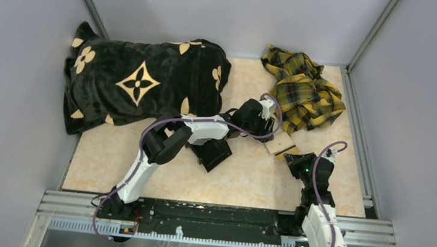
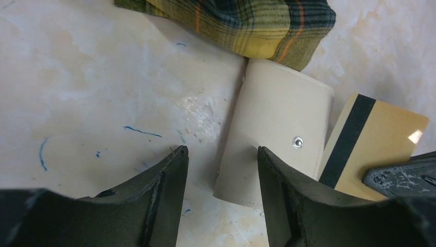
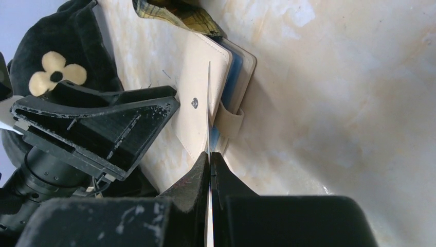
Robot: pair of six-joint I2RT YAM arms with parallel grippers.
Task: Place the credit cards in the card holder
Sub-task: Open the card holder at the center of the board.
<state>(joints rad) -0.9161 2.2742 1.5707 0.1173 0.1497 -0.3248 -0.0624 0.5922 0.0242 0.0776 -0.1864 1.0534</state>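
The tan card holder [image 2: 277,118] lies on the table against the plaid cloth, its top flap lifted a little and a blue inside [image 3: 234,69] showing. My left gripper [image 2: 221,152] is open, and its fingers [image 2: 167,175] straddle the near left edge of that flap without pressing it. My right gripper [image 3: 210,154] is shut on a gold credit card [image 2: 378,136] with a black stripe. That card shows edge-on in the right wrist view, its far end at the holder's opening. From above, both grippers meet at the holder [image 1: 279,142].
A yellow plaid cloth [image 1: 301,86] lies just behind the holder. A black blanket with tan flowers [image 1: 141,83] covers the back left. A black rectangular tray [image 1: 212,153] sits under the left arm. Grey walls close in on three sides.
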